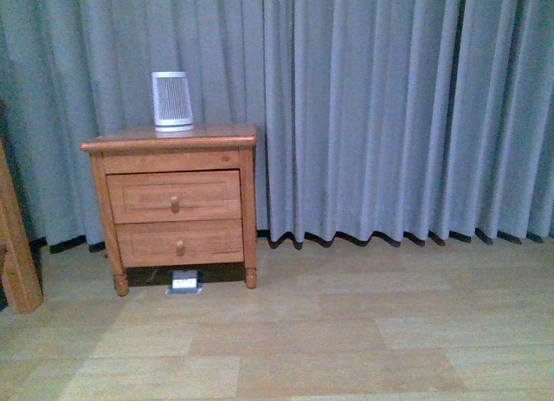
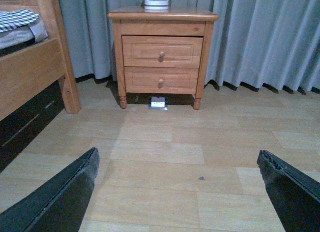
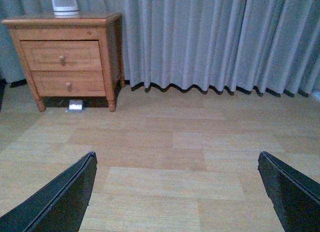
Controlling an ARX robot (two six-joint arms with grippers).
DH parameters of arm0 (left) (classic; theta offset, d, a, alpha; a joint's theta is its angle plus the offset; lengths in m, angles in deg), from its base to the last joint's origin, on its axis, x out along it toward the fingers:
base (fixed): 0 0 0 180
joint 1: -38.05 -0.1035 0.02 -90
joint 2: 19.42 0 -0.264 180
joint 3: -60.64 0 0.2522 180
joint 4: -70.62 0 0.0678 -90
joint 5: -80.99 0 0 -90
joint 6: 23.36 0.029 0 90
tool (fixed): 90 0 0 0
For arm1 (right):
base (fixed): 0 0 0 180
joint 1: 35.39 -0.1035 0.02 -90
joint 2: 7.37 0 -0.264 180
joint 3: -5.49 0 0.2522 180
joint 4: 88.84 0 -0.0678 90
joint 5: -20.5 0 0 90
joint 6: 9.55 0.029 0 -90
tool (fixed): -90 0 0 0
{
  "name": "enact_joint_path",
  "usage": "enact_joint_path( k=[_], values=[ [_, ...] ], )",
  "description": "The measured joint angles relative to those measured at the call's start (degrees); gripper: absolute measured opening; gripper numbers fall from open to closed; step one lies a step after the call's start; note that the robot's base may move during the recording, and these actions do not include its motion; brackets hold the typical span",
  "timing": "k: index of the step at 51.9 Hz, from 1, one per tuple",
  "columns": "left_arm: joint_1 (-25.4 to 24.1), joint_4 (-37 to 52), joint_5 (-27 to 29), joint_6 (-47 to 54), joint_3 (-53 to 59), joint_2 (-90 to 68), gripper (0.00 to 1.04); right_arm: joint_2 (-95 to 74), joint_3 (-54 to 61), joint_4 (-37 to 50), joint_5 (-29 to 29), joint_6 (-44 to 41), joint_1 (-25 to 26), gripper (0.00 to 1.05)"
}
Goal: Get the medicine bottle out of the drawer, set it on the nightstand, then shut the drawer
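The nightstand [image 1: 170,141] stands at the left against the curtain; it also shows in the left wrist view [image 2: 162,14] and the right wrist view [image 3: 62,19]. Its taller upper drawer [image 1: 173,196] is shut, with one round knob [image 1: 175,203]; it shows as well in the left wrist view [image 2: 161,50] and the right wrist view [image 3: 61,55]. The medicine bottle is hidden. My left gripper [image 2: 177,182] is open and empty over the floor, far from the nightstand. My right gripper [image 3: 176,184] is open and empty too. Neither arm shows in the front view.
A small white slatted device [image 1: 172,100] stands on the nightstand top. The shallower lower drawer [image 1: 179,242] is shut. A small white box [image 1: 184,282] lies on the floor under the nightstand. A wooden bed frame [image 2: 30,71] is at the left. Grey curtains [image 1: 389,106] hang behind.
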Motion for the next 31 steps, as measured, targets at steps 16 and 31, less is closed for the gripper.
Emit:
enact_joint_path(
  k=[16, 31],
  values=[
    [0.0, 0.0, 0.0, 0.0, 0.0, 0.0, 0.98, 0.0, 0.0, 0.0, 0.02, 0.0, 0.0, 0.98],
    [0.0, 0.0, 0.0, 0.0, 0.0, 0.0, 0.98, 0.0, 0.0, 0.0, 0.0, 0.0, 0.0, 0.98]
  ],
)
